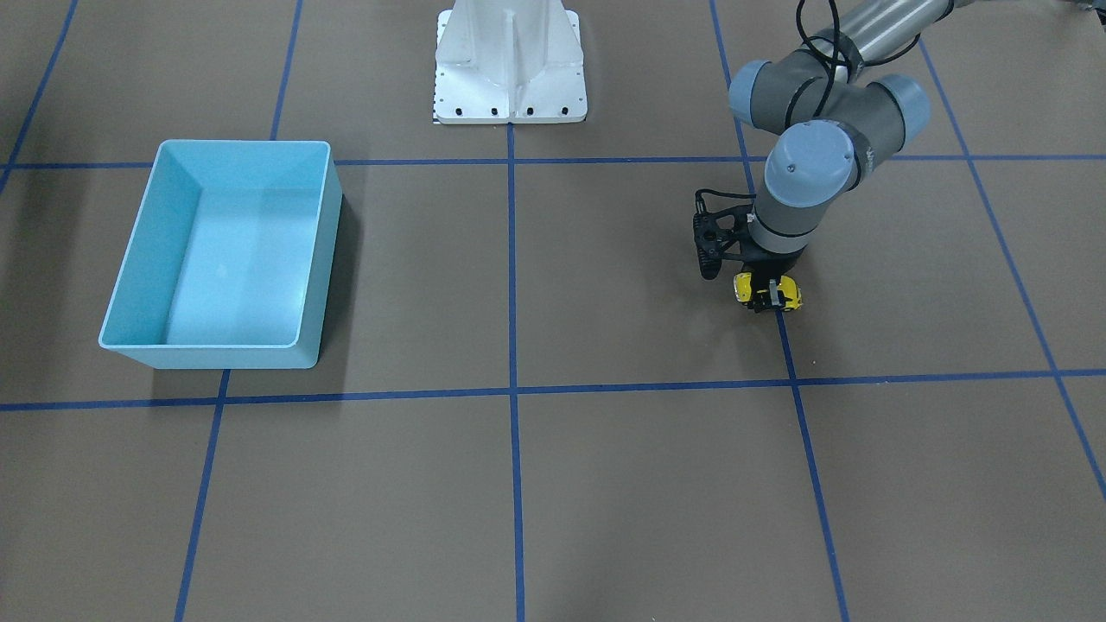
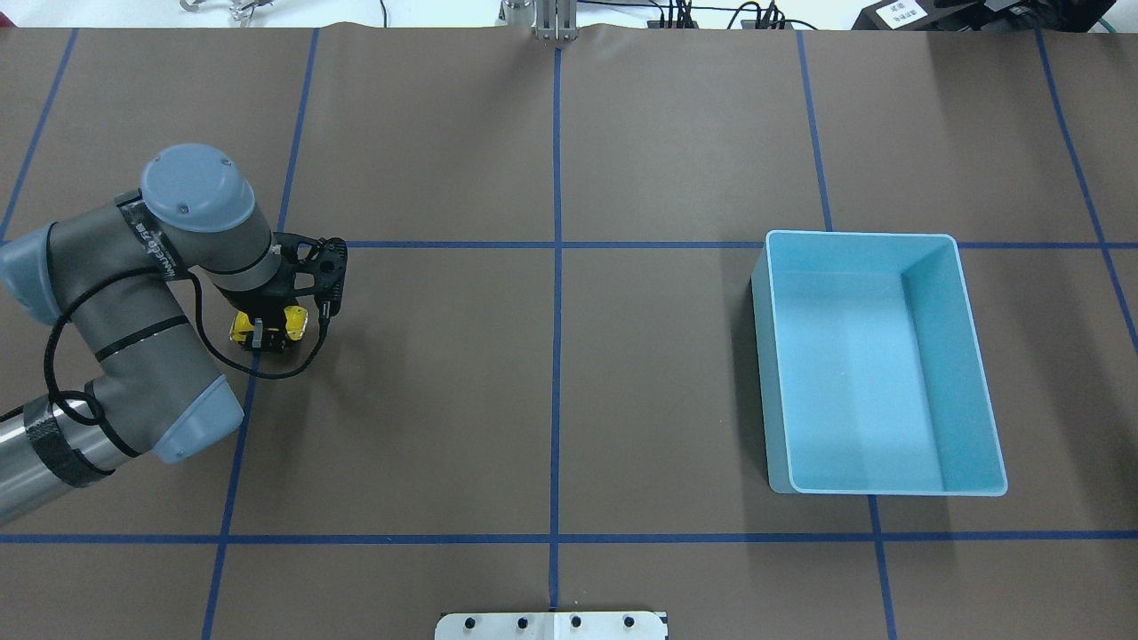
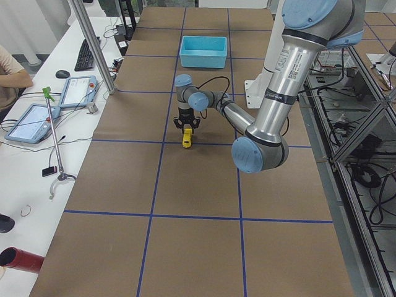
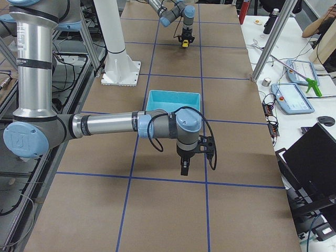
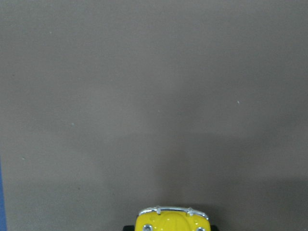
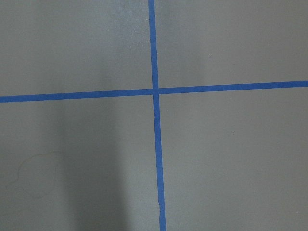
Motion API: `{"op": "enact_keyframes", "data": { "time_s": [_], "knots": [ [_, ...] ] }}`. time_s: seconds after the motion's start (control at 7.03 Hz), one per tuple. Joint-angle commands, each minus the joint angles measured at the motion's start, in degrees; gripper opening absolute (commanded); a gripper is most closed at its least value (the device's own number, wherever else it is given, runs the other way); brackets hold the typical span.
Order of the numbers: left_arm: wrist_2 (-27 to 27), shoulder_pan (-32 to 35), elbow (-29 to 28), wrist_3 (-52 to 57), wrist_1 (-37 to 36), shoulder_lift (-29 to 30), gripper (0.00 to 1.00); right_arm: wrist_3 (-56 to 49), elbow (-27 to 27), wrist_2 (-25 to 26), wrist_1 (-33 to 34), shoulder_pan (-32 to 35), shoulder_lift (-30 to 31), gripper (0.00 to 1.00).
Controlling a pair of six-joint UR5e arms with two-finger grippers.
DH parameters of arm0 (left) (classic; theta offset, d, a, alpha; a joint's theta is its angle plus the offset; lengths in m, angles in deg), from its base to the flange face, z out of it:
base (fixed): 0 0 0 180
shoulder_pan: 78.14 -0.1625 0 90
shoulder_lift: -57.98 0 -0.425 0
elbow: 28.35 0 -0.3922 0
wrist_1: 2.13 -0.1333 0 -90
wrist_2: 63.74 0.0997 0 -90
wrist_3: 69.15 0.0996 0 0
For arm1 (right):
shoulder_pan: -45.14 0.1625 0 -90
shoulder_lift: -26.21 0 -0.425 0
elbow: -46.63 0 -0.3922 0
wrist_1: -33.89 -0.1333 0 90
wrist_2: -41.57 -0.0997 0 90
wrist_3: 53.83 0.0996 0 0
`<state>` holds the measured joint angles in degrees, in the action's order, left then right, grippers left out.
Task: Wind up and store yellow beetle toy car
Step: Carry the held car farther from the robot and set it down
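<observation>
Front-facing view: the left gripper (image 1: 767,298) pointed down, fingers pressed against both flanks of the yellow beetle toy car (image 1: 741,288), which sat on the table (image 1: 605,484) between them. Overhead view: same clamp noted (blue bin (image 2: 976,378) well apart). Right-side view: the right gripper (image 4: 184,169) hung low; its opening could not be told.

Car (image 2: 295,320) apparently within left end effector (image 2: 268,332); bin (image 2: 957,373) well apart.

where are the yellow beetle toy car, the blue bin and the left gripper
yellow beetle toy car (image 2: 293,321), overhead view, on its yellow body
blue bin (image 2: 956,382), overhead view, on its right inner wall
left gripper (image 1: 768,296), front-facing view, between its jaws, at the car
</observation>
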<state>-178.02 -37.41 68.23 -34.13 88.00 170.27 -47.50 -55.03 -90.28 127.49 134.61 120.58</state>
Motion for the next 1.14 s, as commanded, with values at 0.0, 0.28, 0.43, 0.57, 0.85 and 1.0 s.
{"op": "enact_keyframes", "data": {
  "time_s": [0.0, 0.28, 0.43, 0.57, 0.85, 1.0],
  "knots": [
    [-0.41, 0.04, -0.08, 1.18, 0.74, -0.06, 0.00, 0.00, -0.03, -0.07, 0.00, 0.00, 0.02, 1.00],
    [-0.50, 0.04, -0.43, 1.27, 1.54, -0.49, 0.00, 0.00, 0.06, -0.07, 0.00, 0.00, 0.02, 1.00],
    [-0.85, 0.04, -0.52, 1.19, 4.24, -1.98, 0.00, 0.00, -0.02, -0.07, 0.00, 0.00, 0.02, 1.00],
    [-1.37, 0.04, -0.86, 1.10, 6.62, -3.12, 0.00, 0.00, -0.03, -0.07, 0.00, 0.00, 0.02, 1.00],
    [-2.34, 0.13, -0.78, 1.27, 10.57, -5.32, 0.00, 0.00, -0.03, -0.07, 0.00, 0.00, 0.02, 1.00],
    [-2.61, 0.22, -0.08, 1.27, 10.77, -6.03, 0.00, 0.00, -0.03, -0.07, 0.00, 0.00, 0.02, 1.00]
  ]
}}
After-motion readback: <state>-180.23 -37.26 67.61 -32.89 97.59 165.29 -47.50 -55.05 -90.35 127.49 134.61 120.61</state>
